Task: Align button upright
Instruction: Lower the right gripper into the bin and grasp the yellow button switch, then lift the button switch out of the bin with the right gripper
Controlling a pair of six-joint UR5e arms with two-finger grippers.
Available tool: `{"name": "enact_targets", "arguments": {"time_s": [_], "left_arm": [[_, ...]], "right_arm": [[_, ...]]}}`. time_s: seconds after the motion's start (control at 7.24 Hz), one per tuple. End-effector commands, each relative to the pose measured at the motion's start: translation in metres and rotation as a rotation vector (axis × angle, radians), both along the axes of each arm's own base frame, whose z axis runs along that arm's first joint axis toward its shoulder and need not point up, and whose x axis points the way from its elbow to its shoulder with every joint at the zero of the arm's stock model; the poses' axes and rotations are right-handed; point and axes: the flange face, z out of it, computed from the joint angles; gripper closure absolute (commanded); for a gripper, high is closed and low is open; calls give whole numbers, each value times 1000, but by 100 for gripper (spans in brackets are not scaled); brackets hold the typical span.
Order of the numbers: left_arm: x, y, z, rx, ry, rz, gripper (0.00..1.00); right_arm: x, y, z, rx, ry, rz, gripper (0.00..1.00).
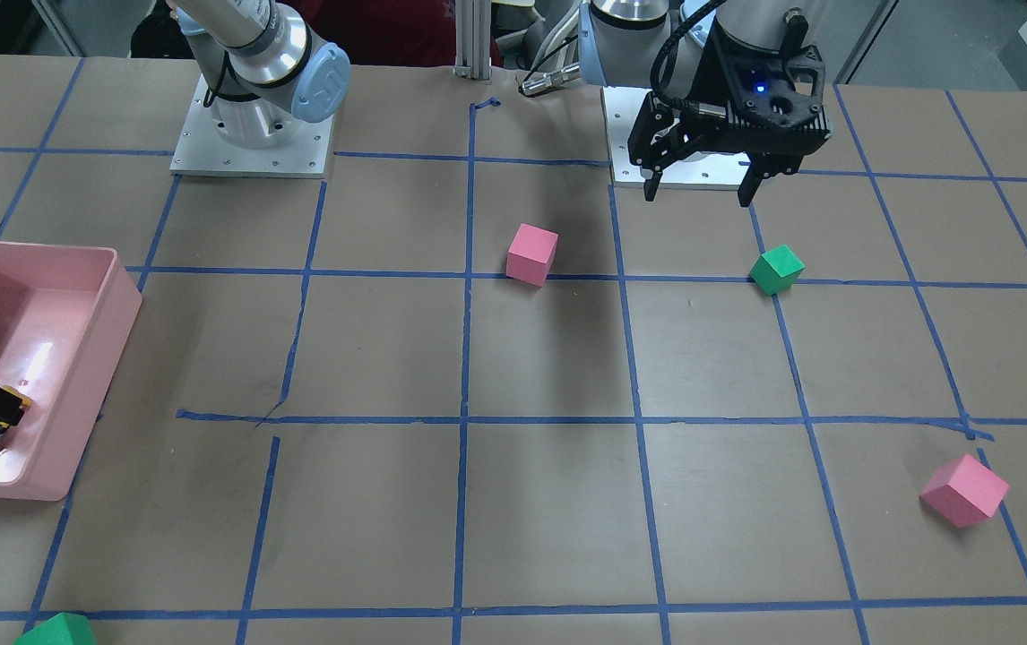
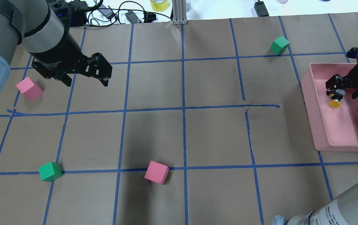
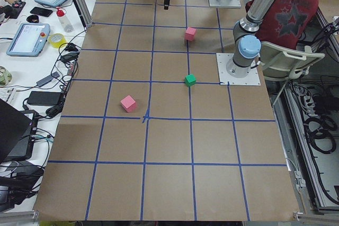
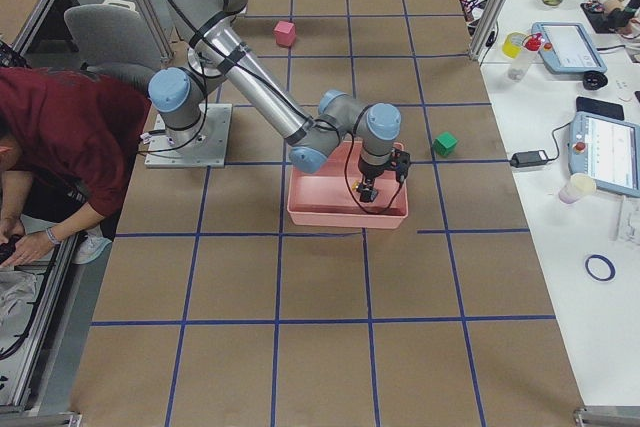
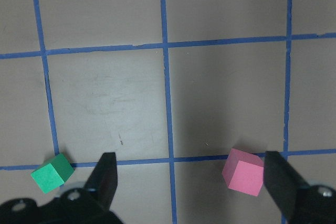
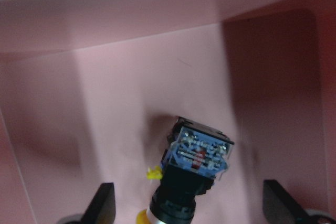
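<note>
The pink bin [image 2: 310,109] sits at the table's right end, well apart from the left gripper [image 5: 189,156], which hangs with fingers spread over the table. The right gripper [image 6: 189,187] is down in the bin, fingers apart and touching nothing. The button [image 6: 199,156] lies on its side between them, long axis crosswise to the finger line, base away, yellow cap toward the wrist.

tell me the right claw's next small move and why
Probably lower the right claw and close it on the button's black body. The claw is open over the pink bin. The button lies tipped over below it, grey base towards the wrist camera, so it needs gripping before it can be stood upright.
</note>
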Motion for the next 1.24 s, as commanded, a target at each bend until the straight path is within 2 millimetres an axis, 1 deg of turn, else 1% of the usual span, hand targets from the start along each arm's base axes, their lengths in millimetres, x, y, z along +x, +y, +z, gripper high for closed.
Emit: {"name": "enact_targets", "arguments": {"time_s": [0.0, 0.14, 0.28, 0.41, 0.55, 0.69, 0.83, 0.97, 1.11], "left_arm": [[0, 0, 0, 0, 0, 0, 0], [0, 0, 0, 0, 0, 0, 0], [0, 0, 0, 0, 1, 0, 0], [0, 0, 0, 0, 0, 0, 0], [0, 0, 0, 0, 0, 0, 0], [0, 0, 0, 0, 0, 0, 0], [0, 0, 0, 0, 1, 0, 0], [0, 0, 0, 0, 0, 0, 0], [0, 0, 0, 2, 0, 0, 0]], "right_arm": [[-3, 1, -16, 22, -8, -2, 41], [-1, 3, -20, 32, -15, -2, 85], [0, 5, -19, 38, -17, -2, 100], [-3, 1, -6, 19, -2, -15, 100], [-1, 3, 13, 0, 3, -20, 100], [2, 5, 46, -28, 14, -19, 100], [8, 6, 76, -18, 8, -25, 100], [10, 5, 94, 13, -19, -48, 100], [13, -1, 114, 5, -14, -40, 100]]}}
